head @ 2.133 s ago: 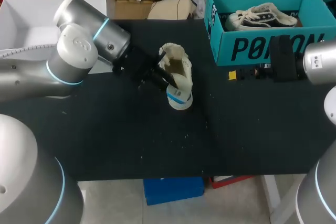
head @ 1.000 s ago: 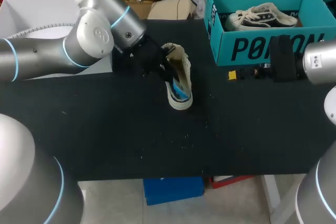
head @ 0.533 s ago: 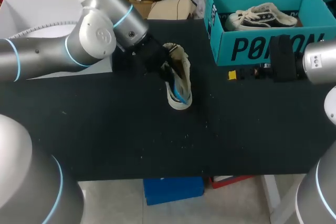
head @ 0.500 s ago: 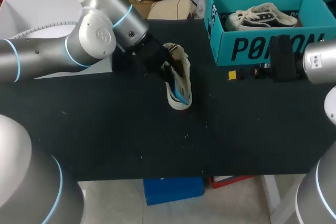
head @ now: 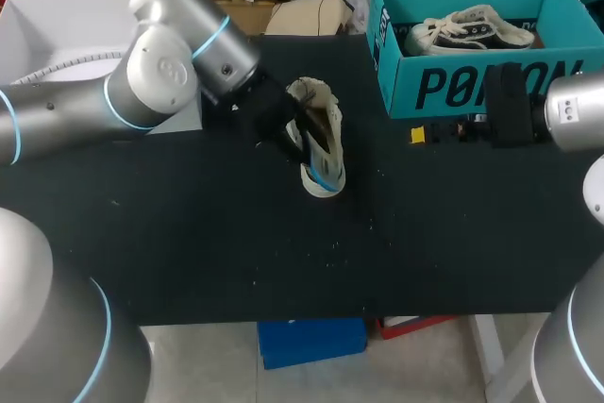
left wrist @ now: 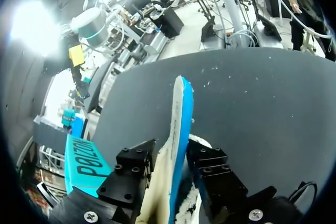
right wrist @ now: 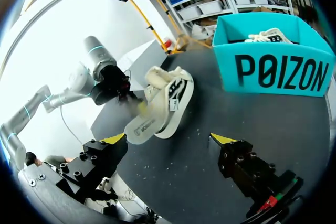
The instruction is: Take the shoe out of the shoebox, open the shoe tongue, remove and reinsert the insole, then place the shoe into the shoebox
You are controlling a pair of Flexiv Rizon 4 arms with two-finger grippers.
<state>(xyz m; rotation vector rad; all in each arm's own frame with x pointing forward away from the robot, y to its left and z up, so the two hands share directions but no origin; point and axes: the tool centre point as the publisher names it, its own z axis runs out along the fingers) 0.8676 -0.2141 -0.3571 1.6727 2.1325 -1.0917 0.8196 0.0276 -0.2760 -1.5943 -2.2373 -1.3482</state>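
Observation:
A cream shoe (head: pixel 324 118) stands upright in the middle of the black table (head: pixel 208 252), its side facing my right wrist view (right wrist: pixel 157 109). A blue insole (head: pixel 324 175) sticks out of its opening. My left gripper (head: pixel 300 134) is at the shoe's mouth. In the left wrist view the insole (left wrist: pixel 182 114) stands on edge between its black fingers (left wrist: pixel 134 163), which are open with a gap on one side. My right gripper (head: pixel 429 132) hangs open in front of the teal shoebox (head: pixel 472 87), nothing between its yellow tips (right wrist: pixel 168 139).
A second shoe (head: pixel 467 30) with dark trim lies inside the teal shoebox (right wrist: pixel 278 69) at the back right. A white box (head: pixel 57 35) stands at the back left, behind my left arm.
My left gripper's fingers have spread apart around the insole, and the left arm has shifted slightly toward the table's front. The right arm has not moved.

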